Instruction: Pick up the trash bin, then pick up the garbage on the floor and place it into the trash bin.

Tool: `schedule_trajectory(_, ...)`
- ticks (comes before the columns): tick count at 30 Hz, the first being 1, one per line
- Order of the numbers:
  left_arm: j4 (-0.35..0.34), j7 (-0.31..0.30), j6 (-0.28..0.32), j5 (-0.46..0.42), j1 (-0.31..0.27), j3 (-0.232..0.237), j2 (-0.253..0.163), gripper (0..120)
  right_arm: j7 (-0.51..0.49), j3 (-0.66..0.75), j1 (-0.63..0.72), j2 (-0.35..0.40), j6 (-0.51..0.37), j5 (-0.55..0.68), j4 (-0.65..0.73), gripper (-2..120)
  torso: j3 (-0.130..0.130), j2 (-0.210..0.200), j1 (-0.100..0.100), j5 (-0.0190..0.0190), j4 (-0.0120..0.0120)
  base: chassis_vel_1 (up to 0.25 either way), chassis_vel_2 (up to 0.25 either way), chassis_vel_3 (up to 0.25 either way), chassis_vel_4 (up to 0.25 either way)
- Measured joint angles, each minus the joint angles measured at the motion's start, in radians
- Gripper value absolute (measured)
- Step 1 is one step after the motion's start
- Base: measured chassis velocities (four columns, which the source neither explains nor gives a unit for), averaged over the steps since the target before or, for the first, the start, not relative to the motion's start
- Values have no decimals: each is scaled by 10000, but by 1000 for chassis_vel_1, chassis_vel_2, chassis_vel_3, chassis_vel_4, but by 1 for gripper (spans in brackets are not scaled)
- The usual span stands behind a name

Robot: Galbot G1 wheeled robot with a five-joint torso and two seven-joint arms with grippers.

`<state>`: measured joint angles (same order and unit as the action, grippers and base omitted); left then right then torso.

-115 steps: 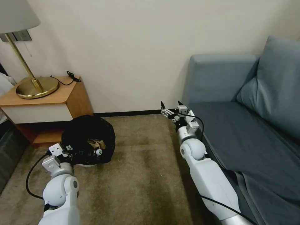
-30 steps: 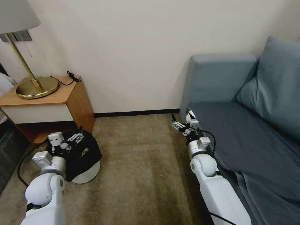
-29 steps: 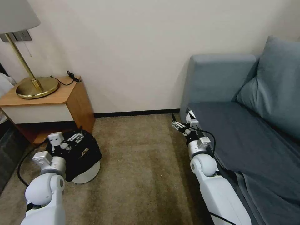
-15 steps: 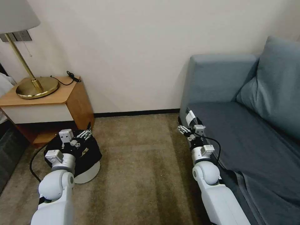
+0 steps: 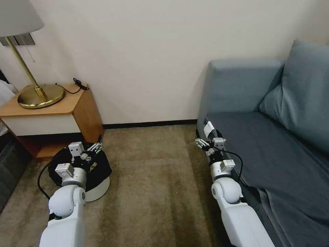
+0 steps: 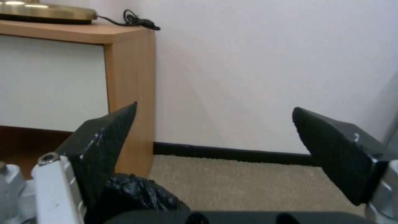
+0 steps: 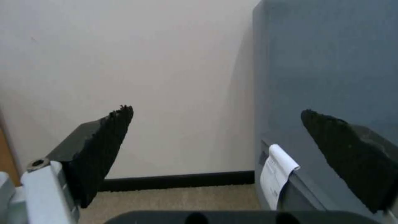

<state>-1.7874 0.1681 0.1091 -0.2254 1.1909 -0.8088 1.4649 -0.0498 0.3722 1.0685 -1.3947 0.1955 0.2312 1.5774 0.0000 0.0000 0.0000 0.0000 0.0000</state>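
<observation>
The wooden nightstand (image 5: 51,113) serves as the landmark. On its top a brass lamp base (image 5: 40,96) and a black cord (image 5: 80,84) are seen. Just in front of its near corner, on the beige carpet (image 5: 154,171), the trash bin (image 5: 97,183) stands upright, its black liner (image 6: 136,196) draped over the rim. The left gripper (image 5: 94,149) is held just above the bin's mouth, on the side toward the nightstand; its fingers are spread wide with nothing between them, as the left wrist view confirms. No garbage can be made out on the carpet, and whether any lies inside the bin cannot be told.

Well to the right of the nightstand, across the open carpet, the right gripper (image 5: 202,142) is held beside the front edge of the blue sofa (image 5: 274,137), near a white tag (image 7: 278,174); its fingers are likewise spread and empty.

As a judgement: were the left fingers closed on the loose liner alone, it could be pulled off the rim. The light bin could also be tipped, or knocked against the nightstand corner.
</observation>
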Motion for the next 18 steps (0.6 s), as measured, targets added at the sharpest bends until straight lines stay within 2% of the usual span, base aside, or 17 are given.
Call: schedule_trajectory(18,-4,5,23,-9,11,-12,3,100,-3,-7,-14,3,-12,3,-14,100,0,0,0,0,0,0,0,0,0)
